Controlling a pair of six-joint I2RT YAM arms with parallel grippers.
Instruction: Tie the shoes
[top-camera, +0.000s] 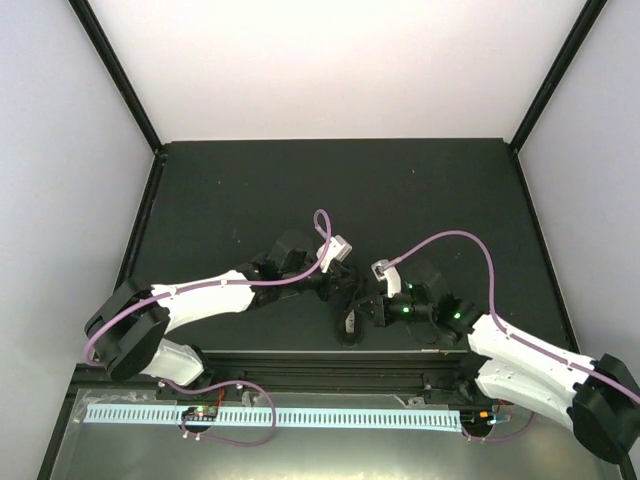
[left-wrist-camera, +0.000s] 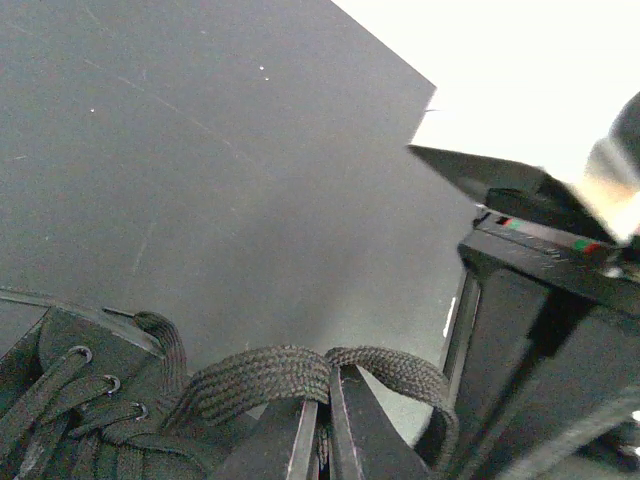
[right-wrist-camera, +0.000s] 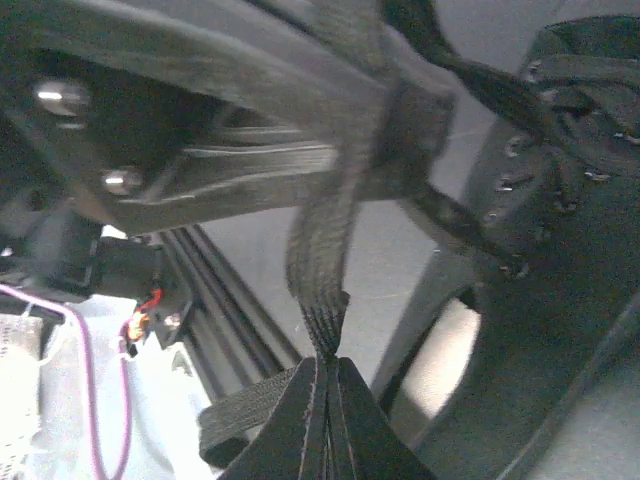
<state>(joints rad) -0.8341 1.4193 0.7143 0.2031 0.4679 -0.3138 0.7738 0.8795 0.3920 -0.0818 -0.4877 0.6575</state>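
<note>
Left wrist: flat woven lace (left-wrist-camera: 280, 375)

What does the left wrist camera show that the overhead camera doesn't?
Only the left wrist view: the left gripper pinched shut on a flat black lace, and the shoe close enough to make out its eyelets.

Only the overhead view: the left arm and right arm whole, their purple cables, and the pale walls around the table.

Both: the black shoe on the dark table, with part of the right arm close beside it.
</note>
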